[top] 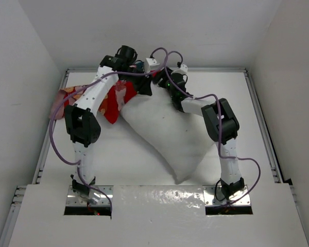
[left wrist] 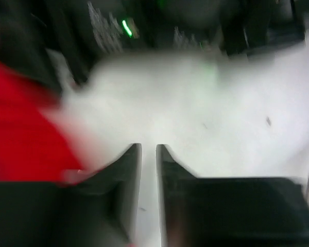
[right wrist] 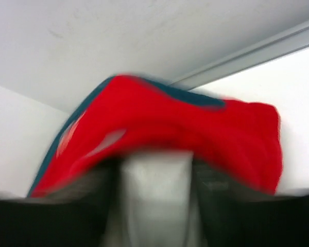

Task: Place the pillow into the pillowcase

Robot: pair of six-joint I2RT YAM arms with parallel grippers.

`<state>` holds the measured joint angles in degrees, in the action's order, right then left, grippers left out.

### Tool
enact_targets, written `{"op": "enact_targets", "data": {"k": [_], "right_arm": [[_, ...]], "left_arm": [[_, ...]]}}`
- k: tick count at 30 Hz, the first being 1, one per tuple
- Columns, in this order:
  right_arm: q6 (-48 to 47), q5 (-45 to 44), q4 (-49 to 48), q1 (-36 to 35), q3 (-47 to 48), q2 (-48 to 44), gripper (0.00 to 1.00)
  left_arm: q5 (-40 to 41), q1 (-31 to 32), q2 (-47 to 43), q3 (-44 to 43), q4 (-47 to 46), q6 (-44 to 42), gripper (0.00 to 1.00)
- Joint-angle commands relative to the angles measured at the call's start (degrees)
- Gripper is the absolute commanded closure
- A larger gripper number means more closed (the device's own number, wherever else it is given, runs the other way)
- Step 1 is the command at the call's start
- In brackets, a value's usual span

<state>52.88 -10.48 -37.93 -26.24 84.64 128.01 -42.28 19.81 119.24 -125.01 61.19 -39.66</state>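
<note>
Top-down view: the pillow is sprawled diagonally across the tabletop. One end sits up near the middle of the far edge, and the opposite corner points toward the near edge, a bit right of centre. The pillowcase is bunched up toward the far left corner, mostly under the left arm. Its right side lies against the far-left end of the pillow, and a pinkish patterned bit trails off toward the left edge. Both arms reach in to the far edge around the middle, so they're crowded together right where the pillow and the red fabric meet.

The left wrist cam is super smeary. The left pincer is only cracked open, with a thin slit between the fingers and nothing in it that I can make out, just pale surface showing through. There's a red blob of pillowcase off to its left, a white puffy mass ahead, and dark arm hardware with a green light beyond that.

The right wrist cam is also blurry. The right pincer has its fingers spread apart, with something pale grey-white filling the gap. Can't tell if that's the pillow, or whether the fingers are touching it at all. Red fabric with a teal edge is humped up right over the fingertips, with the wall and the far rail of the tabletop behind.
</note>
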Motion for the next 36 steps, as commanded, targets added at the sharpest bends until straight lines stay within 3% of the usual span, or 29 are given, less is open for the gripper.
{"op": "enact_targets", "data": {"k": [1,2,3,4,6,7,9,10,12,13,14,15,16,17,18,19,22,26,29,32,33,34,35,36], "right_arm": [[-3.57,3.3,-1.89,4.08,-3.5,-5.37,0.33],[-4.62,6.58,-1.27,4.87,-5.08,-6.7,0.16],[-6.89,9.05,0.04,5.66,-7.36,-8.11,0.02],[-9.18,12.99,4.23,6.98,-7.99,-11.17,0.01],[-19.36,15.83,9.87,7.52,-8.09,-14.26,0.01],[-23.49,15.93,17.47,7.52,-7.57,-15.75,0.01],[-33.05,17.07,26.46,7.43,-3.46,-18.66,0.03],[-35.72,16.99,35.73,7.43,-1.78,-19.28,0.18],[-39.07,14.8,43.09,7.52,1.3,-21.2,0.74],[-39.52,13.31,46.42,7.26,1.05,-22.35,0.95],[-40.05,11.64,47.24,6.82,0.27,-23.58,0.92],[-42.05,10.67,47.86,6.12,-1.57,-26.29,0.81],[-43.46,8.57,49.08,3.59,-2.37,-27.53,0.37],[-47.05,4.46,49.62,1.91,-4.03,-28.68,0.21],[-49.0,2.42,49.54,-2.63,-5.09,-30.43,0.09],[-51.1,1.18,48.93,-5.11,-6.14,-31.06,0.01],[-57.0,2.38,42.61,-12.94,-12.73,-32.9,0.01],[-59.65,5.74,27.89,-20.24,-23.43,-33.35,0.01],[-54.58,2.59,16.18,-20.52,-31.43,-30.72,0.01],[-50.1,-4.97,10.6,-20.61,-30.69,-24.84,0.01],[-48.85,-6.73,11.82,-20.52,-29.55,-23.26,0.04],[-48.06,-8.49,12.53,-20.52,-28.32,-20.63,0.11],[-47.44,-8.68,14.45,-20.52,-25.95,-19.56,0.37],[-47.09,-8.59,15.34,-20.52,-24.89,-18.85,0.53]], "left_arm": [[-2.37,-0.03,-3.66,1.44,2.8,2.74,0.69],[-2.28,-0.99,-4.53,1.44,2.8,3.44,0.45],[-1.84,-1.79,-5.24,1.44,2.62,5.1,0.38],[-0.01,-3.62,-6.99,1.52,2.1,5.64,0.28],[3.59,-5.57,-9.8,4.67,0.0,8.62,0.25],[8.74,-7.14,-11.56,6.6,-2.8,9.33,0.26],[14.39,-8.38,-15.78,12.73,-4.4,10.3,0.84],[20.34,-9.17,-16.84,14.51,-5.28,11.0,0.99],[24.16,-9.62,-19.47,21.08,-5.38,10.66,1.0],[27.22,-9.62,-20.35,23.65,-6.25,10.66,1.0],[28.04,-9.62,-21.49,28.37,-6.17,10.13,1.0],[28.83,-9.53,-21.59,30.33,-5.73,9.0,1.0],[31.45,-9.36,-21.51,31.83,-5.38,9.07,1.0],[33.04,-9.35,-21.07,34.72,-5.55,10.03,0.96],[34.62,-9.35,-20.98,36.4,-5.99,10.21,0.86],[36.64,-9.35,-20.98,37.9,-7.91,10.39,0.62],[37.18,-8.83,-21.07,43.79,-13.36,8.99,0.41],[39.9,-8.39,-17.04,45.29,-19.34,11.25,0.39],[46.14,-8.56,-15.89,48.18,-27.77,15.12,0.4],[45.8,-8.56,-14.39,50.04,-33.05,18.11,0.54],[45.28,-8.56,-14.04,50.65,-35.93,18.74,0.71],[45.1,-8.56,-13.34,51.26,-37.09,19.26,0.81],[44.92,-8.56,-12.9,51.1,-37.72,19.79,0.9],[44.74,-8.56,-12.46,50.49,-36.94,19.97,1.0]]}}
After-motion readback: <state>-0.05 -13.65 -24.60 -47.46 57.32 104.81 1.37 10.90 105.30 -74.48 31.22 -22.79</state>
